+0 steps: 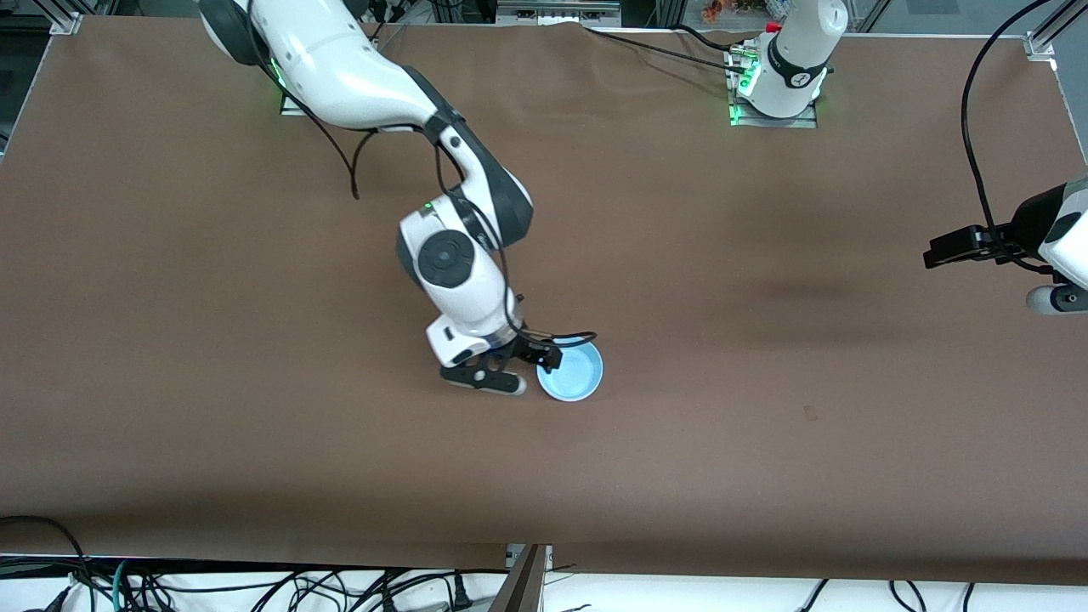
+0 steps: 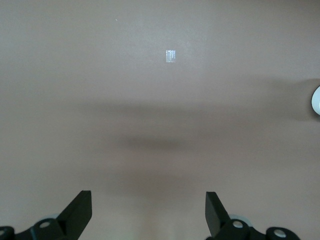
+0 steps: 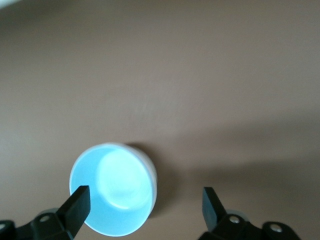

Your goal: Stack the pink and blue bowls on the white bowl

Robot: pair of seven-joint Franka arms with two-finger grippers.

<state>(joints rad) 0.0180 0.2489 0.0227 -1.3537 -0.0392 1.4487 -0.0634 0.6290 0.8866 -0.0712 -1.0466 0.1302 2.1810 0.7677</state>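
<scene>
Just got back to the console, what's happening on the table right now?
The right arm's tool is low over the blue bowl, open, with both fingers clear of the bowl and nothing gripped. The blue bowl sits upright in a stack; a paler rim shows just under it, but the pink and white bowls can't be told apart. The left arm waits at its end of the table, its tool open over the bare brown table.

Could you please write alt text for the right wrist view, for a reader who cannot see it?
A light blue bowl sits upright on the brown table, with a white rim showing beneath it. The right gripper hangs just above, jaws open, one fingertip over the bowl's rim.
</scene>
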